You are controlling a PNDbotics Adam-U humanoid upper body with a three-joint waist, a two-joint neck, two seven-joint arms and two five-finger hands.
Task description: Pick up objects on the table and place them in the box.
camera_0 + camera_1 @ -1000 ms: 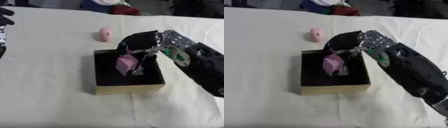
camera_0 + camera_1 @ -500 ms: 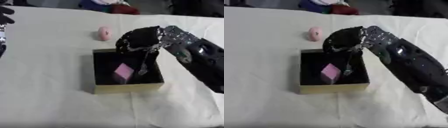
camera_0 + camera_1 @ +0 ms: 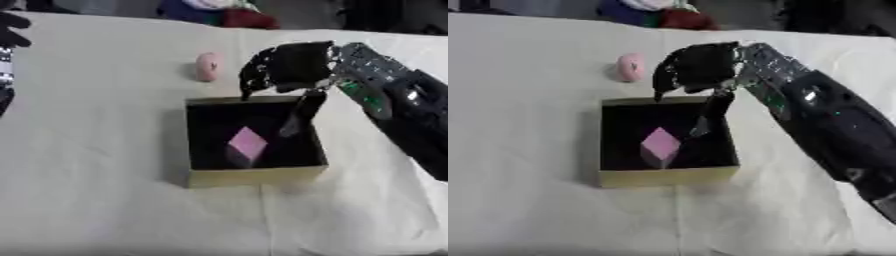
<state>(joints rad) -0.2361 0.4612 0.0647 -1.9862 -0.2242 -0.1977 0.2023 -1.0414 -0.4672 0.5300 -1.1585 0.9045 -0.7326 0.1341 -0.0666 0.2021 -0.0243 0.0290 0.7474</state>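
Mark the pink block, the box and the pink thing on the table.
pink block (image 3: 248,141), left eye view, its top face.
box (image 3: 254,176), left eye view, its near wall.
pink thing (image 3: 207,66), left eye view, its middle.

Pink block (image 3: 661,143) in the box (image 3: 667,176)
Right hand (image 3: 697,67) hangs open above the box's far edge; a pink object (image 3: 630,67) lies beyond it.

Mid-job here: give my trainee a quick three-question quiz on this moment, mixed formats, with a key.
1. True or false: the pink cube-shaped block lies inside the black-lined cardboard box.
2. Where is the pink rounded object? A) in the box B) on the white tablecloth beyond the box C) in a hand
3. Fill in: the robot's right hand holds ____.

Key: 1 true; 2 B; 3 nothing.
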